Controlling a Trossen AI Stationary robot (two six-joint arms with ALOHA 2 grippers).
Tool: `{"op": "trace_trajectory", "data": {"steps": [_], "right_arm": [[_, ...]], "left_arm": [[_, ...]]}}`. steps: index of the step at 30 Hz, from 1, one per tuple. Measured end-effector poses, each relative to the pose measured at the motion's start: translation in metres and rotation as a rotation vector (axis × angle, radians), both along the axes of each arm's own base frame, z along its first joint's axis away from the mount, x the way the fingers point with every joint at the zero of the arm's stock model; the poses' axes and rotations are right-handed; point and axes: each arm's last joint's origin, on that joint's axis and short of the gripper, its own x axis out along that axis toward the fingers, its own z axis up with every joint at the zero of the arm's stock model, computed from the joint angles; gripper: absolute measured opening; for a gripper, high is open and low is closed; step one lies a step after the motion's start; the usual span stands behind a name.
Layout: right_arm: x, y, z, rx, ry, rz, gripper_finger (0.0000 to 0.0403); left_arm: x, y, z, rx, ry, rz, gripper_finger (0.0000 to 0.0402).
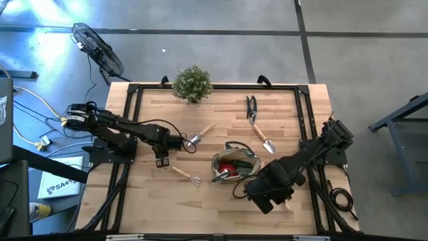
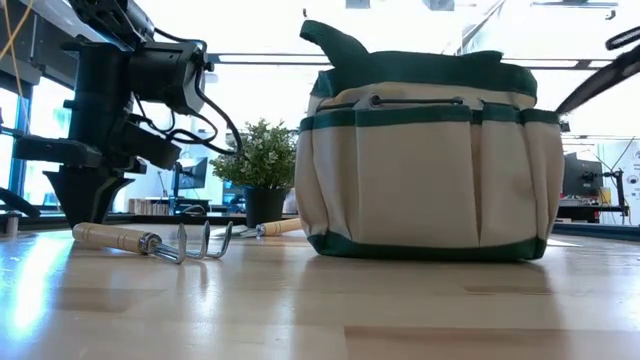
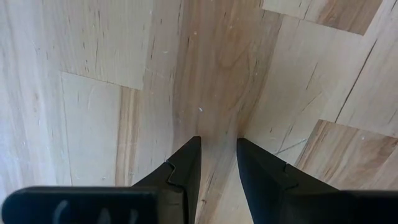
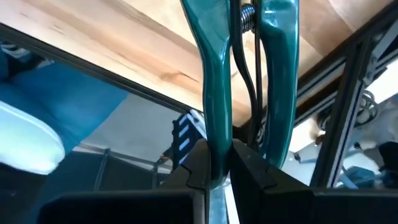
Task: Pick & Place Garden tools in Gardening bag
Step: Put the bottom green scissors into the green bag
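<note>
1. The counter (image 1: 221, 207) carries every task item except the held pruners. The gardening bag (image 1: 234, 165) stands right of centre toward the near edge, mouth up, with a red piece showing inside it.

2. The right arm reaches in from the right edge, and the right gripper (image 4: 221, 163) hangs just beside the bag on its near-right side. In the right wrist view its fingers are pressed together on one handle of the green-handled pruners (image 4: 249, 74). The pruners' long axis runs straight out ahead of the fingers.

3. Deciding relation: the bag mouth lies to the far-left of the right gripper, very near. In my judgement the coming move is a short carry over the rim, with the pruners tipped so that their long axis points down into the mouth. Whether the pruners already overlap the rim cannot be told from the overhead view.

4. The left arm reaches in from the left edge. The left gripper (image 3: 217, 163) points down at bare counter left of centre, fingers slightly parted and holding nothing.

5. Tools not yet bagged:
   - the trowel (image 1: 200, 134) lies just right of the left gripper, handle pointing far-right;
   - the rake (image 1: 186, 175) lies near of the left gripper, long axis left to right;
   - a second trowel (image 1: 263, 140) and the dark snips (image 1: 251, 108) lie far of the bag.

6. The left arm is nearer to the first trowel and the rake; the right arm is nearer to the bag.
</note>
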Motion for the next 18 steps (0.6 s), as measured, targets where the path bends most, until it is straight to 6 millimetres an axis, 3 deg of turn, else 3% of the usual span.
{"op": "trace_trajectory", "data": {"steps": [10,18], "right_arm": [[0.004,-0.006,-0.001,-0.012,-0.012,-0.007,0.0026],[0.019,-0.032,-0.001,0.026,-0.048,0.000,0.0026]], "left_arm": [[0.000,0.000,0.000,0.001,0.000,0.000,0.0100],[0.000,0.000,0.000,0.002,0.000,0.000,0.0100]]}}
